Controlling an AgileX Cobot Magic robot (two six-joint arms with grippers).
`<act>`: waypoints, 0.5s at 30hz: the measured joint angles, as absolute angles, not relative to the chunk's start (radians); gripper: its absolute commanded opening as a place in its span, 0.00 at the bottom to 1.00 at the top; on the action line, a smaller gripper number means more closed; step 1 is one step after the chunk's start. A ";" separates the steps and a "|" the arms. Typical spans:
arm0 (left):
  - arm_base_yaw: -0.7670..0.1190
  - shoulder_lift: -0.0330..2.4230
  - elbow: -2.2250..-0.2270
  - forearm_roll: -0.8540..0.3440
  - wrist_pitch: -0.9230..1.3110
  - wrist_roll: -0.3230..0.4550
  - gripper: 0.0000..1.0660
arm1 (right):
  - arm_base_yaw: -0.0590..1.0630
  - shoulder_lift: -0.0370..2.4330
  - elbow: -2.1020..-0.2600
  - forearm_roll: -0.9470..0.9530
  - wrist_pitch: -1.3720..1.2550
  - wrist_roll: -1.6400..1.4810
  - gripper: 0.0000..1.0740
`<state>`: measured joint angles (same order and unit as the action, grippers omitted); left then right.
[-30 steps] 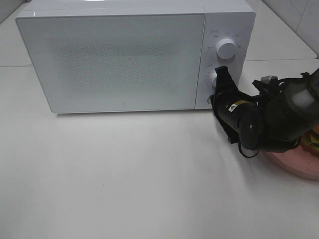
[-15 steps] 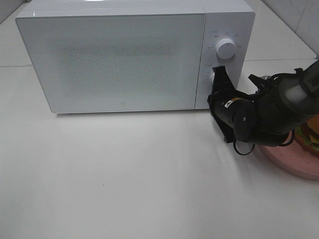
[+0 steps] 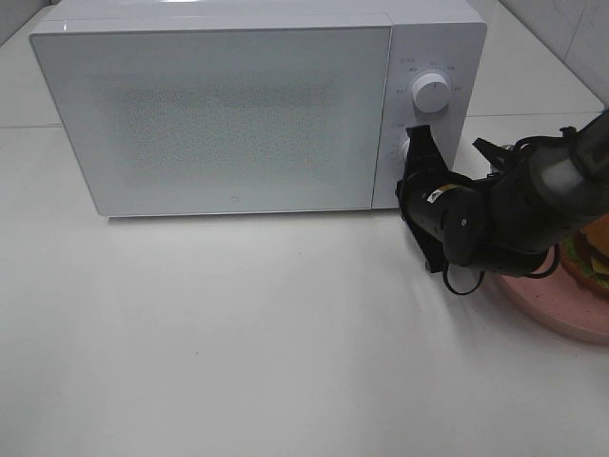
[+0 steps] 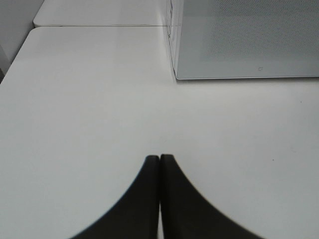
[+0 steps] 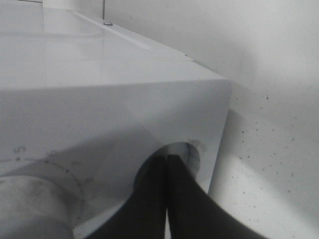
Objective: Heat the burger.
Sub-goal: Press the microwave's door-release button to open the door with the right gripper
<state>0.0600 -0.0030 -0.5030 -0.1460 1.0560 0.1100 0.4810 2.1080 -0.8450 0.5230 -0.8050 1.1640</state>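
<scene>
Two grippers show, and both are clenched on nothing. The right gripper point(image 3: 416, 143) has its fingers pressed into one blunt point, and that point sits against the lower round control point(image 3: 407, 149) on the microwave point(image 3: 238, 114) panel. The upper dial point(image 3: 431, 93) is just above the tips. The right wrist view shows the paired tips meeting the control's round face. Joined fingers suit a push or a nudge better than a grasp, so this looks like an attempt to work the control, perhaps to release the door point(image 3: 228, 119), which is shut. Whether the control is a button or a knob cannot be told.

The burger point(image 3: 592, 257) lies well behind that gripper, past its wrist, on the pink plate point(image 3: 552, 309). The arm hides much of it. It has not yet gone into the oven, so heating has hardly begun.

The left gripper point(image 4: 159, 158) hangs over bare table point(image 3: 238, 333), with the microwave's near corner well ahead of its tips, probably parked clear of the door's swing.
</scene>
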 measured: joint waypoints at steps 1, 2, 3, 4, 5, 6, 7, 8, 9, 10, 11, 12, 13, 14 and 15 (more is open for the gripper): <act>0.060 -0.003 -0.503 -0.146 1.056 0.110 0.00 | 0.481 2.108 -0.845 0.523 -0.805 1.164 0.00; 0.060 -0.003 -0.503 -0.146 1.056 0.110 0.00 | 0.481 2.108 -0.845 0.523 -0.805 1.164 0.00; 0.060 -0.003 -0.503 -0.146 1.056 0.110 0.00 | 0.481 2.108 -0.845 0.523 -0.805 1.164 0.00; 0.060 -0.003 -0.503 -0.146 1.056 0.110 0.00 | 0.481 2.108 -0.845 0.523 -0.805 1.164 0.00; 0.060 -0.003 -0.503 -0.146 1.056 0.110 0.00 | 0.481 2.108 -0.845 0.523 -0.805 1.164 0.00; 0.060 -0.003 -0.503 -0.146 1.056 0.110 0.00 | 0.481 2.108 -0.845 0.523 -0.805 1.164 0.00; 0.060 -0.003 -0.503 -0.146 1.056 0.110 0.00 | 0.481 2.108 -0.846 0.523 -0.803 1.164 0.00; 0.060 -0.003 -0.503 -0.146 1.056 0.110 0.00 | 0.481 2.108 -0.846 0.523 -0.803 1.164 0.00; 0.060 -0.003 -0.503 -0.146 1.056 0.110 0.00 | 0.481 2.108 -0.846 0.523 -0.802 1.163 0.00; 0.060 -0.003 -0.503 -0.146 1.056 0.110 0.00 | 0.481 2.108 -0.847 0.524 -0.800 1.154 0.00; 0.060 -0.003 -0.503 -0.146 1.056 0.110 0.00 | 0.481 2.108 -0.847 0.524 -0.800 1.154 0.00; 0.060 -0.003 -0.503 -0.146 1.056 0.110 0.00 | 0.481 2.108 -0.847 0.524 -0.800 1.148 0.00; 0.060 -0.003 -0.503 -0.146 1.056 0.110 0.00 | 0.481 2.108 -0.847 0.524 -0.800 1.148 0.00; 0.060 -0.003 -0.503 -0.146 1.056 0.110 0.00 | 0.481 2.108 -0.847 0.524 -0.798 1.133 0.00; 0.060 -0.003 -0.503 -0.146 1.056 0.110 0.00 | 0.481 2.108 -0.847 0.526 -0.798 1.119 0.00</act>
<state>0.0600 -0.0030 -0.5030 -0.1460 1.0560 0.1100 0.4810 2.1080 -0.8470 0.5260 -0.7980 1.1190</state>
